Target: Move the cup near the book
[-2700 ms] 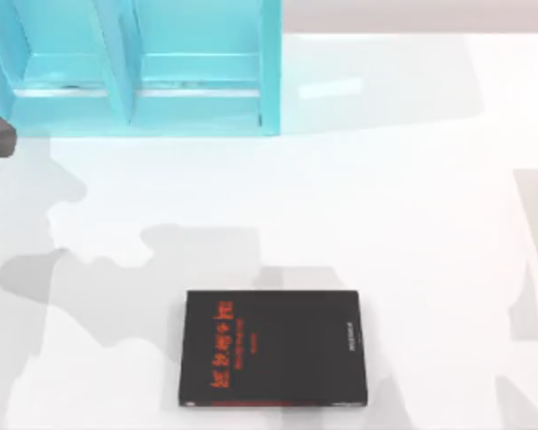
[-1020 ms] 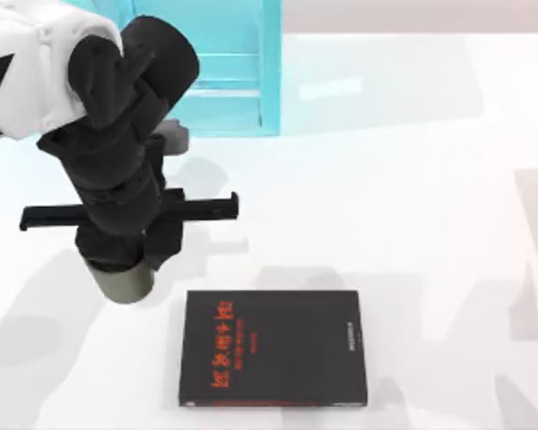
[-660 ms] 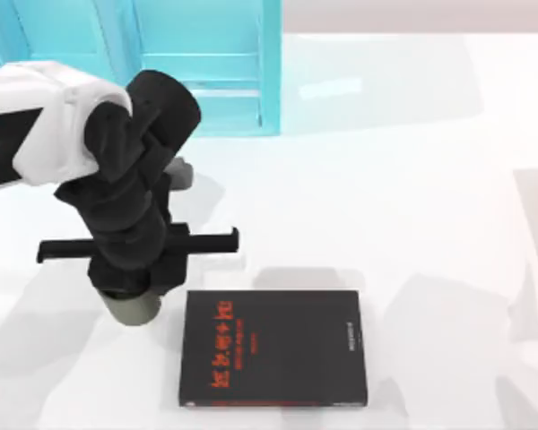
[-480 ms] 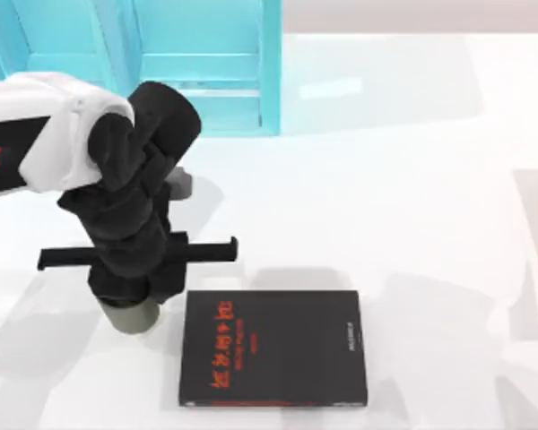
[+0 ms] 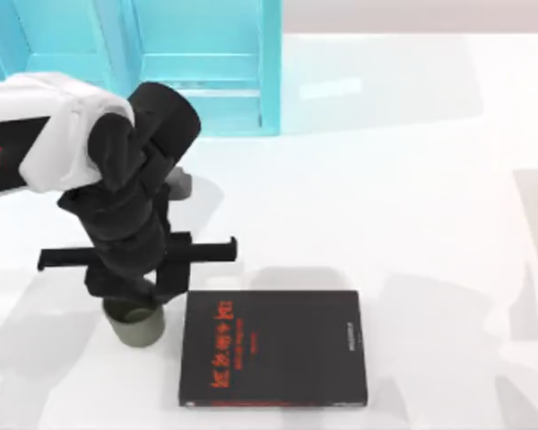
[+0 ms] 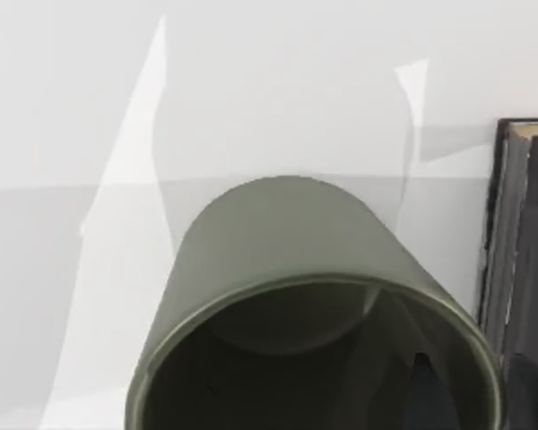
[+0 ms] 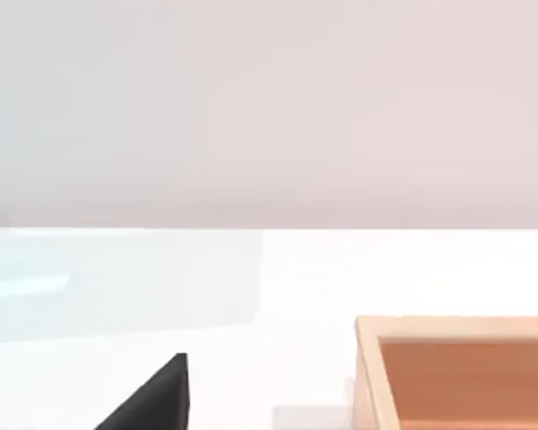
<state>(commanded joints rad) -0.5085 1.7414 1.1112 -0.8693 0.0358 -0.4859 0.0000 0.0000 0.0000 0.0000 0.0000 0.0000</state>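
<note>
The dull grey-green cup (image 5: 136, 324) stands upright on the white table just left of the black book (image 5: 273, 348) with red lettering, a narrow gap between them. My left gripper (image 5: 133, 300) reaches straight down onto the cup from above, and its black wrist hides the rim. In the left wrist view the cup (image 6: 296, 296) is very close, one dark fingertip (image 6: 421, 390) shows inside its wall, and the book's edge (image 6: 520, 242) lies beside it. My right arm is parked off the table's right side; a black wedge of it (image 7: 152, 399) shows in the right wrist view.
A cyan cabinet (image 5: 197, 63) stands at the back left, behind the left arm. A wooden box (image 7: 457, 367) sits near the right arm. White table stretches across the middle and right of the book.
The left arm came in from the left carrying the cup and brought it down beside the book's left edge. In the last half second the cup sank a little lower.
</note>
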